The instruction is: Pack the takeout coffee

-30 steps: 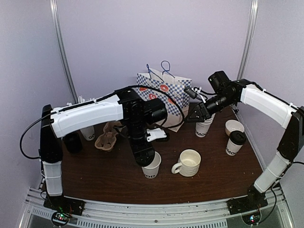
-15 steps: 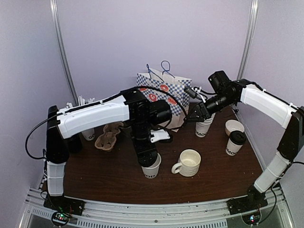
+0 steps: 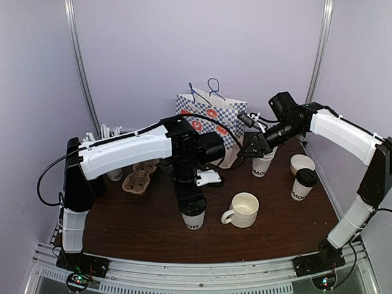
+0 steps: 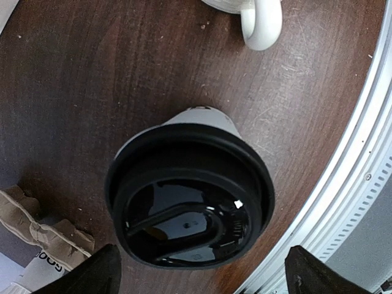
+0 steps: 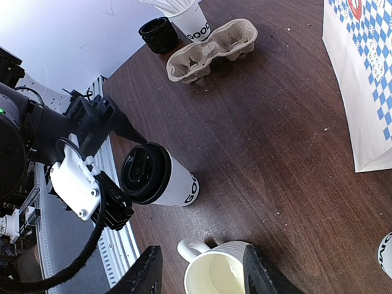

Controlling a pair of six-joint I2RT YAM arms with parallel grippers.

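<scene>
One takeout coffee cup (image 4: 190, 196), white with a black lid, stands on the dark table near the front edge; it also shows in the right wrist view (image 5: 156, 174) and in the top view (image 3: 193, 222). My left gripper (image 4: 205, 272) is open just above it, with one finger (image 4: 101, 272) on each side of the lid and neither touching it. In the top view, the left gripper (image 3: 191, 207) hides the cup's top. The second lidded cup (image 3: 304, 184) stands at the right. My right gripper (image 3: 251, 149) is open and empty, raised in front of the bag.
A white handled mug (image 3: 244, 209) stands right of the near cup. A checked paper bag (image 3: 211, 119) stands at the back. A cardboard cup carrier (image 3: 138, 177), black lids (image 5: 156, 33) and a cup of white cutlery are at the left. Another lettered white cup (image 3: 262, 165) stands under the right gripper.
My left gripper has opened wider over the near cup. The right arm has not moved.
</scene>
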